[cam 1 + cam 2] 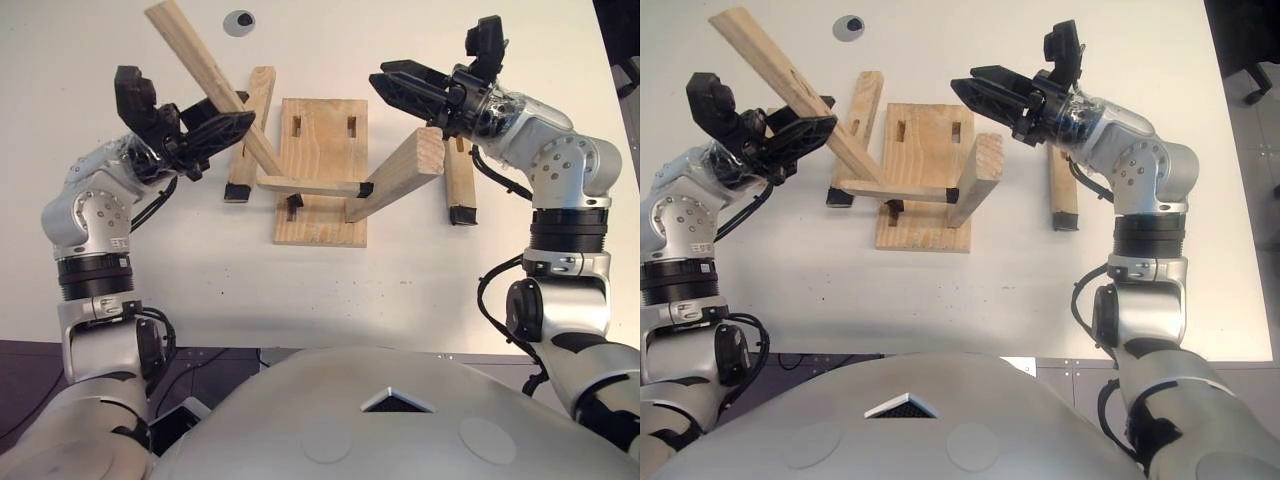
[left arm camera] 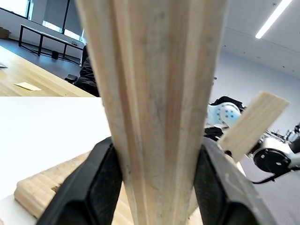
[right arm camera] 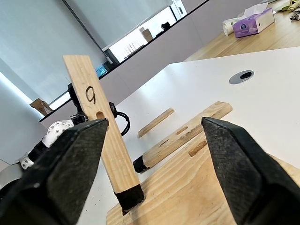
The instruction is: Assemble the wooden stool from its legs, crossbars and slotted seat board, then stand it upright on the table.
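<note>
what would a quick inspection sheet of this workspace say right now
surface: white table, grey round port near its far edge
job's things: seat board flat, slots up; held leg and second leg with a crossbar joined to the second leg only, tilted over the board; left loose leg and right loose leg lie flat beside the board
clutter: nothing seen
grippers: left gripper shut on the held leg; right gripper open, by the second leg's top
cables: black cables loop off both forearms
surroundings: wooden tables, tissue box, windows, ceiling light strip
</note>
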Robot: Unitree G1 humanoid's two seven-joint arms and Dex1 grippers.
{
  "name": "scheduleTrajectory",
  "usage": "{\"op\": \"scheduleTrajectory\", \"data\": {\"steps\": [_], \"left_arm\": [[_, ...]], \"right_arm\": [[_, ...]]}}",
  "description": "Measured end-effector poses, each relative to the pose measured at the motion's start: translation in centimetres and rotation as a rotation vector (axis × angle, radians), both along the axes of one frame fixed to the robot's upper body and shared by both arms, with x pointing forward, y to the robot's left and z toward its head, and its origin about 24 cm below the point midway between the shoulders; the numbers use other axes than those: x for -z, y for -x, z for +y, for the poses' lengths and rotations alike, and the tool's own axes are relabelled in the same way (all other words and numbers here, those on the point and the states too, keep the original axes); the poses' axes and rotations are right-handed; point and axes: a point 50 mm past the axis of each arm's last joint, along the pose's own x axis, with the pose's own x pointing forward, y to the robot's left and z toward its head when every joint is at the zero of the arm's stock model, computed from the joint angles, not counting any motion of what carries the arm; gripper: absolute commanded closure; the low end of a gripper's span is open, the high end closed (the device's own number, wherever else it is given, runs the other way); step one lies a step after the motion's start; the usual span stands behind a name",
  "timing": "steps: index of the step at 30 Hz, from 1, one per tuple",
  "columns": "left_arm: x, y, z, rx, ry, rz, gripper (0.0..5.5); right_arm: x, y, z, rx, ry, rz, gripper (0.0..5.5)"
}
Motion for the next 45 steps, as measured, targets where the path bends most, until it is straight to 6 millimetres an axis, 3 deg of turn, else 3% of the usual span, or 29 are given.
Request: {"op": "scheduleTrajectory", "data": {"steps": [13, 22, 32, 45], "left_arm": [[0.9, 0.5, 0.6, 0.036, -0.034, -0.058, 3.49], [0.6, 2.1, 2.7, 0.127, -0.23, -0.083, 3.49], [-1.6, 1.0, 1.6, 0.273, -0.382, -0.246, 3.49], [-3.1, 1.4, -1.0, 0.364, -0.554, -0.391, 3.49]], "right_arm": [[0.6, -0.1, -0.3, 0.026, 0.037, -0.003, 1.83], [0.8, -0.4, -0.7, 0.085, 0.103, -0.08, 1.83], [0.6, -0.7, -0.8, 0.114, 0.111, -0.125, 1.83], [1.1, -0.6, -1.0, 0.139, 0.141, -0.117, 1.83]]}}
